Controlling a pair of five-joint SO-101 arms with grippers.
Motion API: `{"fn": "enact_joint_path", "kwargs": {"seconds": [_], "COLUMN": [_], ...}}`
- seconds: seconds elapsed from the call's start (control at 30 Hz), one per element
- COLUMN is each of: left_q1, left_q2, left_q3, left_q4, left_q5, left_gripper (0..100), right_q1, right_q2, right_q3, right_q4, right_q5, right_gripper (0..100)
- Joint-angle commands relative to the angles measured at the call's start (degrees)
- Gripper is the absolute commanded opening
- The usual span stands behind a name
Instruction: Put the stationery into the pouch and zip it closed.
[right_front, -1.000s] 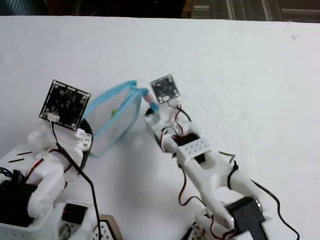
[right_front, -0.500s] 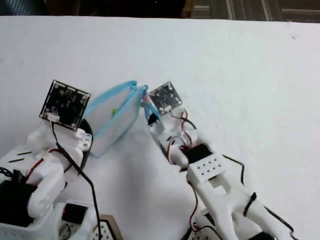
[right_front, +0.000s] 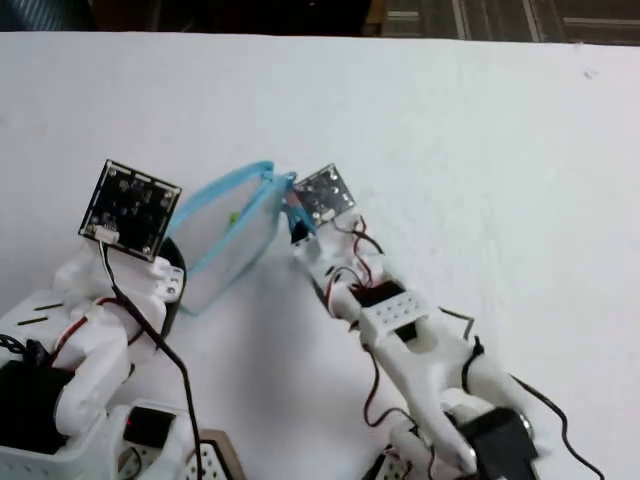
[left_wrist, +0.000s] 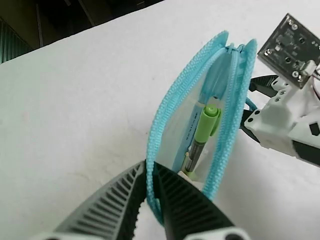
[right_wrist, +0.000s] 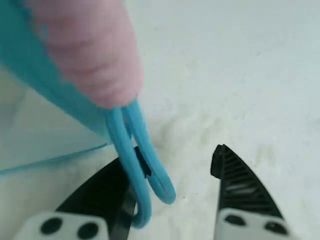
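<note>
Blue pouch, long way slanting from left end effector, pinched on its rim, to right end effector, spread wide.

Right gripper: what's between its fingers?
In the right wrist view, the blue zip-pull loop hangs inside the open right gripper, against one finger; otherwise bare table between the fingers.

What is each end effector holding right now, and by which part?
The left end effector pinches the pouch by its zipper edge. The right end effector is open, holding nothing.
</note>
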Motion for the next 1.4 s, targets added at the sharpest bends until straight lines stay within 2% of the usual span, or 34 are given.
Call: {"fn": "enact_joint_path", "kwargs": {"seconds": [0.0, 0.23, 0.3, 0.4, 0.5, 0.6, 0.73, 0.8, 0.9, 1.03, 1.13, 1.23, 1.37], "left_q1": [-1.01, -0.84, -0.75, -0.84, -1.01, -1.01, -1.01, -1.01, -1.01, -1.01, -1.01, -1.01, -1.01], "left_q2": [0.92, 0.92, 0.92, 0.92, 0.92, 0.92, 0.92, 0.92, 0.92, 0.92, 0.92, 0.92, 1.01], "left_q3": [-0.18, -0.18, -0.18, -0.18, -0.18, -0.18, -0.18, -0.18, -0.18, -0.18, -0.18, -0.18, -0.26], "left_q4": [-0.26, -0.44, -0.62, -0.62, -0.62, -0.62, -0.62, -0.79, -2.37, -5.45, -7.47, -8.97, -9.49], "left_q5": [-0.09, -0.09, -0.09, -0.09, -0.09, -0.09, -0.09, -0.18, -0.18, -0.18, -0.18, -0.18, -0.18], "left_gripper": [2, 2, 2, 2, 2, 2, 2, 2, 2, 2, 3, 3, 3], "right_q1": [2.33, 5.41, 4.88, 3.56, 3.38, 4.35, 5.05, 5.05, 5.05, 5.67, 6.02, 5.85, 5.58], "right_q2": [2.59, 5.85, 5.85, 5.85, 5.76, 5.41, -0.40, -5.67, -15.60, -26.77, -28.97, -28.97, -28.97], "right_q3": [-0.88, -0.88, -0.88, -1.14, -1.23, -1.23, -0.79, -1.41, -6.07, -19.16, -31.30, -39.65, -43.52], "right_q4": [-7.60, -18.33, -21.05, -26.42, -30.81, -34.86, -35.03, -31.87, -20.70, 0.22, 14.46, 20.62, 21.14], "right_q5": [0.70, 0.70, 0.70, 0.70, 0.70, 0.70, 0.70, 0.44, -0.97, -15.21, -23.47, -24.00, -23.65], "right_gripper": [19.8, 18.8, 13.8, 0.7, 4.8, 1.2, 1.5, 1.5, 1.5, 1.5, 1.5, 1.6, 1.6]}}
